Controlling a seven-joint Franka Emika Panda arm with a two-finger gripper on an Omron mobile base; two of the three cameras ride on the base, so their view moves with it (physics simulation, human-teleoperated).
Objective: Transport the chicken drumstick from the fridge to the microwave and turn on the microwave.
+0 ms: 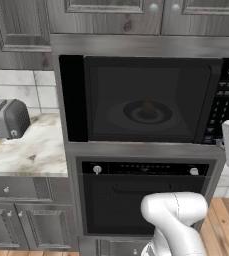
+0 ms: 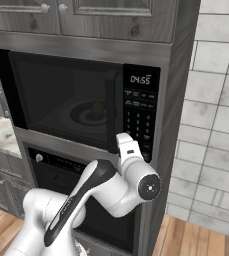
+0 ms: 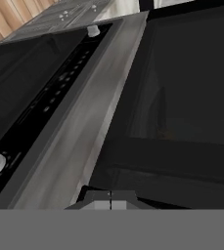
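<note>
The microwave (image 1: 141, 100) stands with its dark glass door closed. Through the glass the chicken drumstick (image 1: 148, 107) (image 2: 97, 109) shows as a small brown lump on a round dish on the turntable. My gripper (image 3: 110, 200) is shut, its two tips pressed together with nothing between them. The hand (image 2: 127, 146) sits right in front of the lower end of the button panel (image 2: 140, 120), beside the long black handle (image 2: 116, 107). In the hand view the microwave's door glass (image 3: 191, 78) lies close ahead. The fridge is out of view.
A black oven (image 1: 136, 200) with two white knobs sits directly under the microwave. A grey toaster (image 1: 6, 118) stands on the marble counter (image 1: 31, 150) to the left. Grey cabinets run above and below. A white tiled wall (image 2: 211, 125) lies to the right.
</note>
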